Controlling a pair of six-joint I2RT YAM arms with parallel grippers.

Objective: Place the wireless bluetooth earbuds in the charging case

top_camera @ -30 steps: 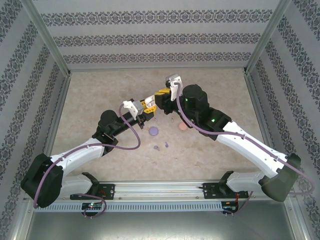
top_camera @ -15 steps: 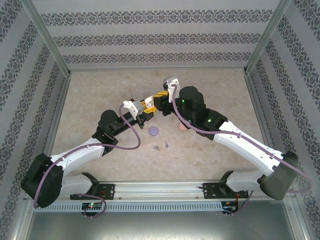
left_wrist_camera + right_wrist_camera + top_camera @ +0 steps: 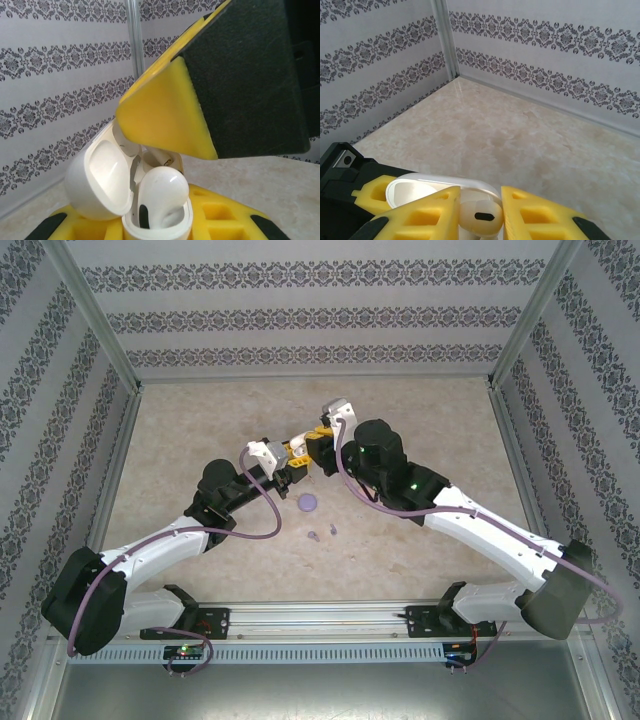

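The white charging case point(image 3: 150, 227) stands open with its lid point(image 3: 97, 182) swung left, and my left gripper point(image 3: 157, 232) is shut on its base. One white earbud point(image 3: 160, 192) sits in the case's near socket. My right gripper point(image 3: 479, 216) is shut on a second white earbud point(image 3: 479, 215), just over the open case point(image 3: 415, 190). Its yellow finger point(image 3: 165, 117) hangs right above the case. From above, the left gripper point(image 3: 288, 468) and right gripper point(image 3: 312, 445) meet near the table's middle. Two purple earbuds point(image 3: 313, 536) point(image 3: 331, 529) lie loose on the table.
A round purple case point(image 3: 308, 502) lies just in front of the grippers, near the purple earbuds. The marble-look table point(image 3: 430, 430) is walled by patterned panels with metal posts point(image 3: 110, 350) at the corners.
The right arm has swung left toward the left gripper, bringing its earbud over the open case, and it now covers the pink case. The left arm has held still.
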